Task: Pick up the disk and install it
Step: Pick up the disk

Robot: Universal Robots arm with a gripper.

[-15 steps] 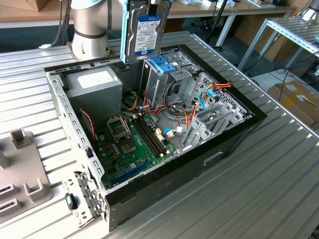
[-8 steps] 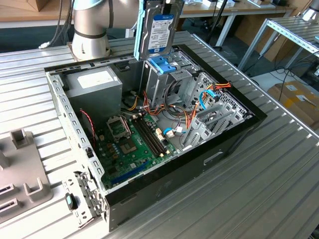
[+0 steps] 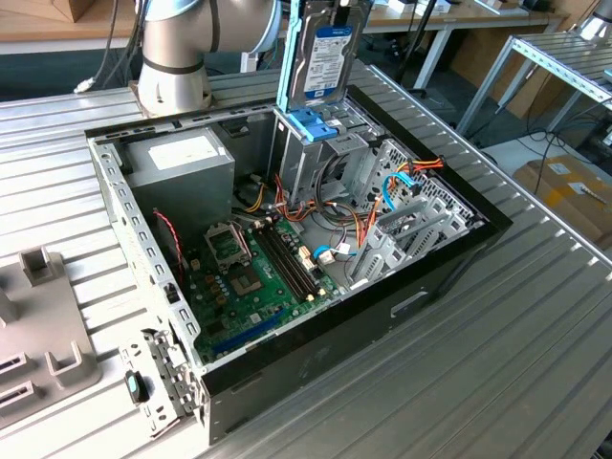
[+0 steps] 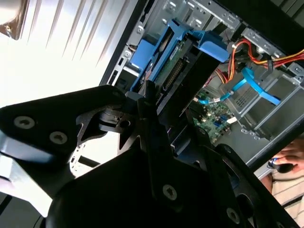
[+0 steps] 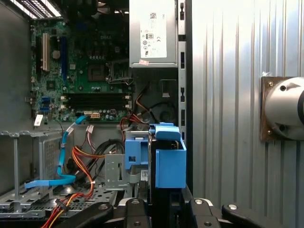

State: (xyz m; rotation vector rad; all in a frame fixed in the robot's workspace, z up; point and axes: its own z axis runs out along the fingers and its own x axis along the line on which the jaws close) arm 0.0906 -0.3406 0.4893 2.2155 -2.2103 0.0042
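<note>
Ribbed table (image 3: 535, 325), fingers (image 4: 151, 118) pointing down, clamping upright disk (image 3: 330, 57)

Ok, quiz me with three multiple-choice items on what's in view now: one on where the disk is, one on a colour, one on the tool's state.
1. Where is the disk?
A. flat on the motherboard
B. upright above the drive cage in the computer case
C. on the table outside the case

2. What colour is the carrier rail around the disk?
A. red
B. yellow
C. light blue

3. What state is the tool in?
A. shut on the disk
B. open, apart from the disk
C. shut on a cable

Answers:
1 B: the exterior view shows it standing on edge over the cage.
2 C: the frame is light blue in the exterior view and in both wrist views.
3 A: the tool grips the raised disk's end in the first wrist view.
</note>
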